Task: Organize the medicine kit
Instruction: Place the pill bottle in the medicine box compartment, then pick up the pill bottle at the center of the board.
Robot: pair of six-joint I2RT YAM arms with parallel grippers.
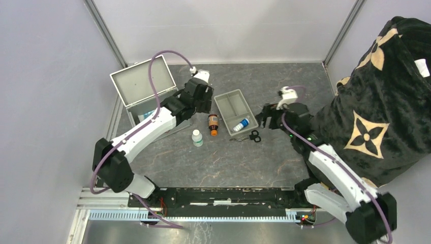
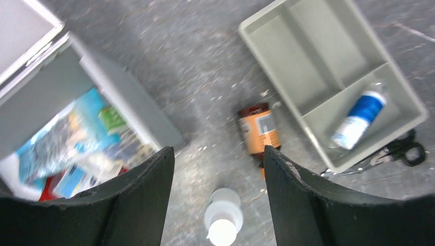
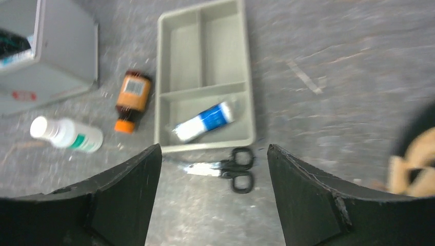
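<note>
The table (image 1: 203, 168) carried everything. A black cloth with tan flower motifs (image 1: 381, 101) was heaped at its 3 o'clock edge, apart from the work.

The medicine kit (image 1: 140, 81) sat at 10 o'clock with its lid thrown back toward 11, probably so packets could be dropped in from above. The left wrist view showed blue and red packets already inside.

The left gripper (image 2: 218, 156) hung just off the kit's 3 o'clock side, its jaws spread with nothing between them. It seemed placed to serve both the case and the loose bottles below it. The right gripper (image 3: 213, 154) was likewise spread and empty at 2 o'clock, tilted steeply just off the tray's 3 o'clock side.

The shallow divided tray (image 1: 231, 104) lay near centre, apparently as a sorting spot. A brown bottle (image 1: 213, 124) lay on its side just beside the tray's 8 o'clock corner. A white bottle (image 1: 197, 138) stood at 7 o'clock of that, seemingly upright. Both looked easiest for the left arm.

A blue-and-white tube (image 1: 241, 124) rested in the tray's nearest compartment. Black-handled scissors (image 1: 251, 136) lay just outside its 6 o'clock rim, within the right arm's reach.
</note>
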